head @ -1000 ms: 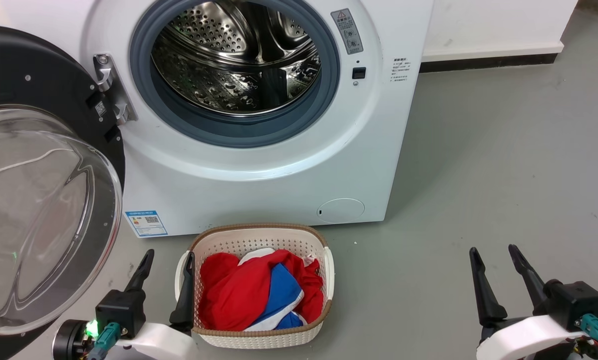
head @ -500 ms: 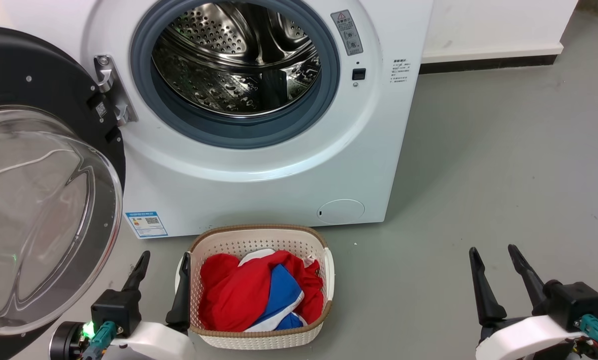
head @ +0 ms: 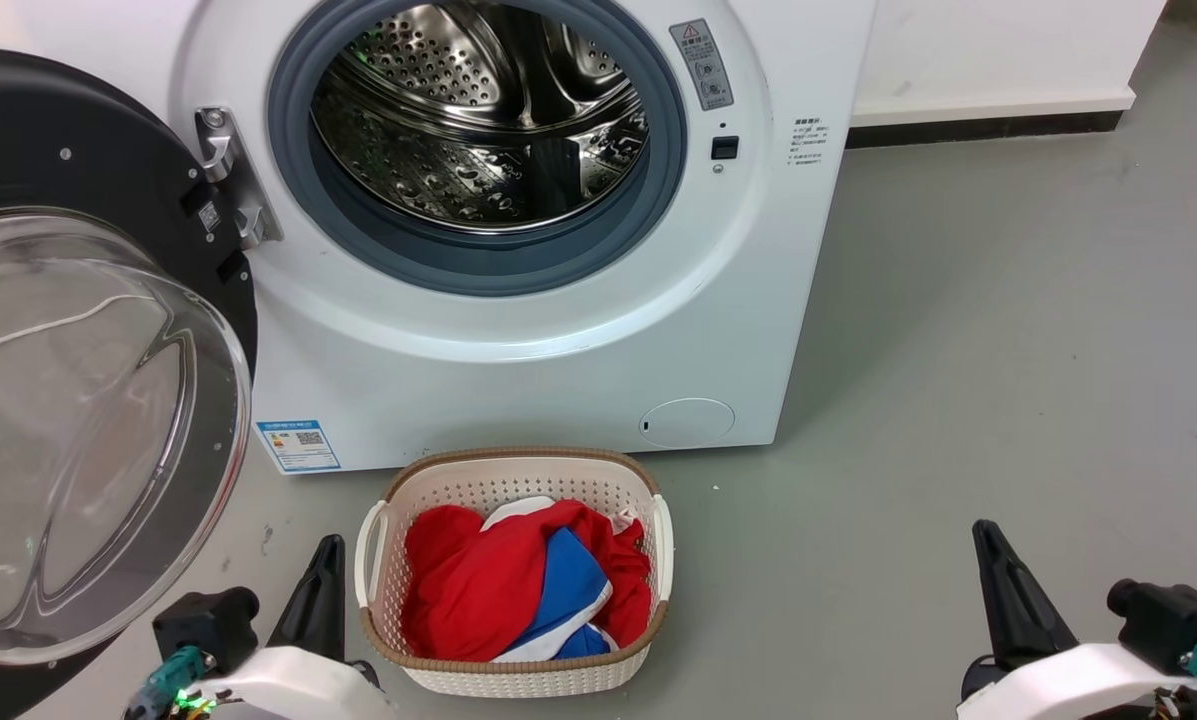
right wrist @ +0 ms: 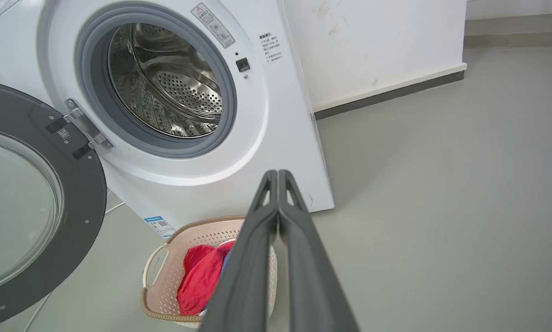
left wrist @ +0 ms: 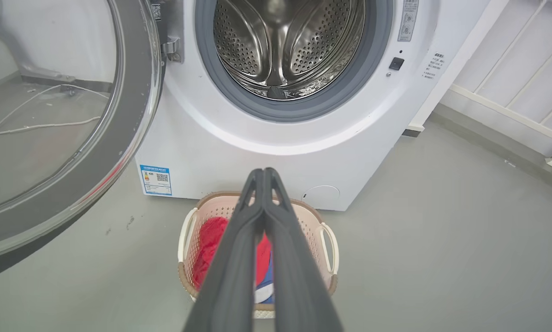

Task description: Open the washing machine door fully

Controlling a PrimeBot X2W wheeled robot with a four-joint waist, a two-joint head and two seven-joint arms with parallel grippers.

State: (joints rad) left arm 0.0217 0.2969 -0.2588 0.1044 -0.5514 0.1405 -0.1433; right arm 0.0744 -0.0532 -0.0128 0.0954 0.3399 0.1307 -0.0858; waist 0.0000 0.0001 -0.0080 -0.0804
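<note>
Grey floor (head: 1008, 350), with a white wall (head: 998, 50) and dark skirting (head: 968, 128) at back right. The white washing machine (head: 518, 380) stands on the floor, front toward the head camera. The washing machine door (head: 88, 420) is swung wide open to the left on its metal hinge (head: 233, 175). It is a black ring around clear bulging glass, inner side facing out, cut off by the head view's left and bottom edges. The opening is uncovered: a steel drum (head: 478, 110) with holes, ringed by a grey rubber seal (head: 478, 268).

A white perforated basket (head: 518, 458) with a brown rim sits on the floor just in front of the machine, below the opening. Red, blue and white clothes (head: 498, 590) are piled inside it.

Left claw (left wrist: 263, 171): low left in the head view, between door and basket, just beside the basket's left handle. Fingers clenched tip to tip, gripping nothing.

Right claw (right wrist: 276, 173): low right over bare floor, well apart from basket and machine. Fingers also clenched together, empty.

On the machine front: a round cover (head: 688, 422) at lower right, a blue label (head: 298, 445) at the lower left corner near the door's edge, and a small black latch slot (head: 724, 147) right of the seal.
</note>
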